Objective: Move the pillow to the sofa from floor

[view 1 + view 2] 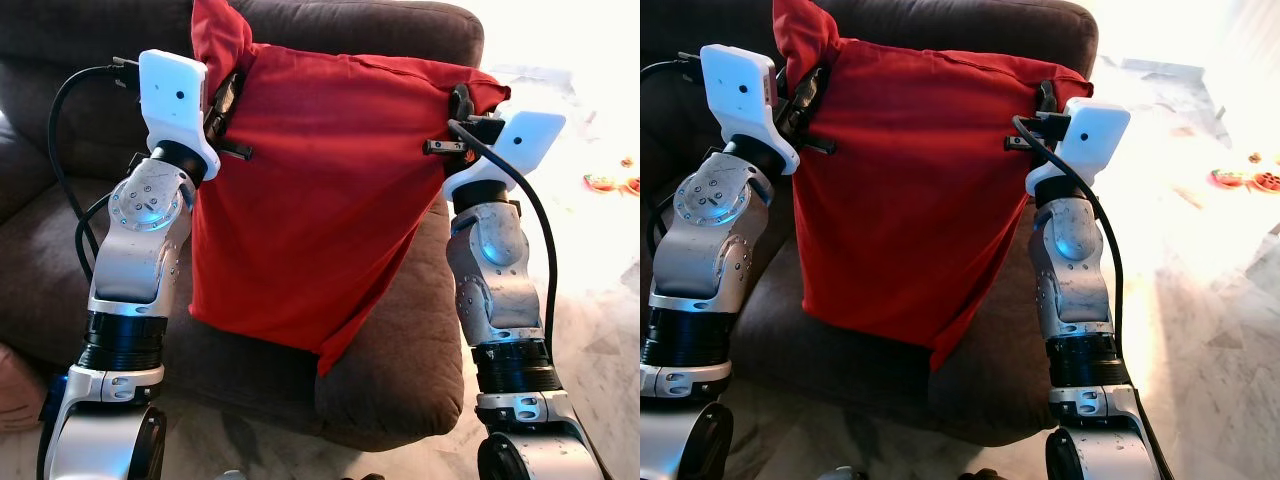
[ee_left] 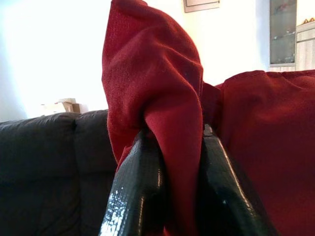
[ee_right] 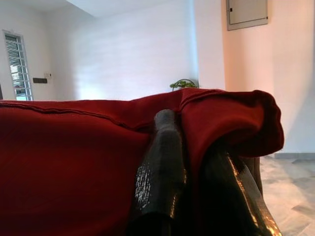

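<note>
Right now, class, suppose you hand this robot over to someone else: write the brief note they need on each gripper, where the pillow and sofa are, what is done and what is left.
Left gripper: shut on one upper corner of the red pillow, fabric bunched between its fingers.
Right gripper: shut on the opposite upper corner.
Pillow: off the floor, hanging between both arms in front of the dark brown sofa, its lower corner dangling over the seat.
Done: pillow picked up and carried to the sofa.
Left: lower it onto the seat, open both grippers and draw the arms back.
</note>
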`<state>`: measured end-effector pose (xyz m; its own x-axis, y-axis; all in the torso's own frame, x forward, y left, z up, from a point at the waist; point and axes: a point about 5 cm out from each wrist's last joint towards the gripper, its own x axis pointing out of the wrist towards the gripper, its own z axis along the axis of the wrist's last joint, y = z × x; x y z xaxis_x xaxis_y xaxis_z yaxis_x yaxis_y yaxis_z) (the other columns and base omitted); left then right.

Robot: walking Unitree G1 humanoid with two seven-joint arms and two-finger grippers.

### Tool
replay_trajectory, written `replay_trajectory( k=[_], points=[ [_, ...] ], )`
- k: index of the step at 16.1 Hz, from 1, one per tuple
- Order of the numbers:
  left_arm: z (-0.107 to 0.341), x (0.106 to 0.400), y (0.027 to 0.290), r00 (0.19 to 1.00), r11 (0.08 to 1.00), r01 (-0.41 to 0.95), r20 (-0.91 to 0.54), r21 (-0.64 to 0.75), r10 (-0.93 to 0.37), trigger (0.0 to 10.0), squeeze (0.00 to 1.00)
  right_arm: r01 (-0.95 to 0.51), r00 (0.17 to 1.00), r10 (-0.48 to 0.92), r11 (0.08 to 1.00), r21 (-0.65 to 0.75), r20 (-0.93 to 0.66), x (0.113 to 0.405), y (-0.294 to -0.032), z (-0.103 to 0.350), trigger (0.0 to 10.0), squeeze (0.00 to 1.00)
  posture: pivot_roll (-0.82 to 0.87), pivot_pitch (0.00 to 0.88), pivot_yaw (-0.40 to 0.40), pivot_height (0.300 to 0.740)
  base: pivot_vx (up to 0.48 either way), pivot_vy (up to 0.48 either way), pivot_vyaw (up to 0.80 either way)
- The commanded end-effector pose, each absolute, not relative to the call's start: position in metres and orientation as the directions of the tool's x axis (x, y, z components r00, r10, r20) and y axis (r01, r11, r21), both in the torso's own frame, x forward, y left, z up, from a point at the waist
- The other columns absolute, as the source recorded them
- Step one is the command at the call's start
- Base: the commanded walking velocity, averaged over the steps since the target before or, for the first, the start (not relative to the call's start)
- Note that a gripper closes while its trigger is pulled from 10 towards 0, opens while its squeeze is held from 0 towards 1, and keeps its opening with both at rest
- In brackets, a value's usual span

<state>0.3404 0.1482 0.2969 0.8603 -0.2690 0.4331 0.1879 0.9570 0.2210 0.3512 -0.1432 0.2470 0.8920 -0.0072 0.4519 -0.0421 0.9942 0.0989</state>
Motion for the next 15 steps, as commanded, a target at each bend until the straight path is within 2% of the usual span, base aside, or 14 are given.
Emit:
replay_trajectory(
  k=[1,7,11,15],
  points=[
    [0.317,0.333,0.152,0.822,0.954,0.148,0.504,0.26,-0.265,10.0,0.0,-0.016,0.853,-0.047,0.993,0.117,0.519,0.35,-0.152,0.265,10.0,0.0,0.13,0.048,-0.057,0.74,0.0,0.0,0.0],
    [0.295,0.338,0.152,0.882,0.942,0.167,0.383,0.291,-0.275,10.0,0.0,-0.03,0.863,-0.026,0.994,0.103,0.505,0.35,-0.147,0.257,10.0,0.0,0.14,0.06,-0.064,0.74,0.0,0.0,0.0],
    [0.305,0.335,0.15,0.867,0.934,0.191,0.394,0.303,-0.305,10.0,0.0,-0.039,0.867,-0.018,0.994,0.103,0.498,0.352,-0.144,0.255,10.0,0.0,0.15,0.06,-0.066,0.74,0.0,0.0,0.0],
    [0.319,0.326,0.136,0.827,0.886,0.277,0.377,0.371,-0.417,10.0,0.0,-0.047,0.863,-0.015,0.993,0.11,0.506,0.352,-0.141,0.256,10.0,0.0,0.15,0.057,-0.06,0.74,0.0,0.0,0.0]
  ],
)
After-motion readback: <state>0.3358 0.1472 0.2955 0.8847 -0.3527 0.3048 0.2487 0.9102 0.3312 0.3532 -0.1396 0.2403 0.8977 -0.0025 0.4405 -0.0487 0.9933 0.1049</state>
